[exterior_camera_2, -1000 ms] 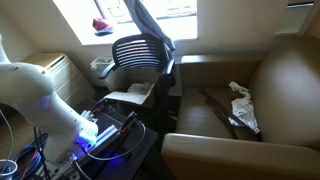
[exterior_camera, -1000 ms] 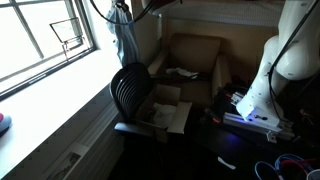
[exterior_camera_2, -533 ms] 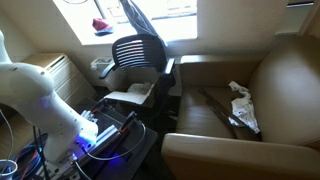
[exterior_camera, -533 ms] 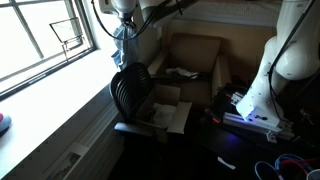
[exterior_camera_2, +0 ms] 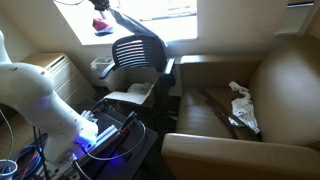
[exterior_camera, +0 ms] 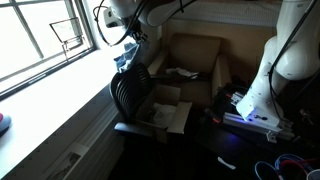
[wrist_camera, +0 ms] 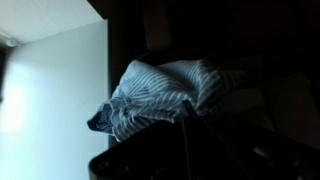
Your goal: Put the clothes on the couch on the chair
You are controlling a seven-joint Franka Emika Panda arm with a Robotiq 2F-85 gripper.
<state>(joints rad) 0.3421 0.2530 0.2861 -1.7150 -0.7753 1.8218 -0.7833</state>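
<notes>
Closest to my wrist camera, the striped pale-blue garment (wrist_camera: 165, 95) hangs from my gripper down to the back of the black chair (wrist_camera: 180, 160). My arm (exterior_camera: 125, 12) reaches in from 12 o'clock with its wrist bent down. The gripper (exterior_camera: 131, 40) hangs just above the chair back, jaws pressed together on the cloth. Farther off, at 3 o'clock from the chair, other clothes (exterior_camera_2: 240, 102) lie on the couch (exterior_camera_2: 285, 70) seat.

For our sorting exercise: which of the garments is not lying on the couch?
The pale blue-white striped garment, hanging from my gripper down to the black chair's back. The other clothes lie on the seat of the brown couch.
</notes>
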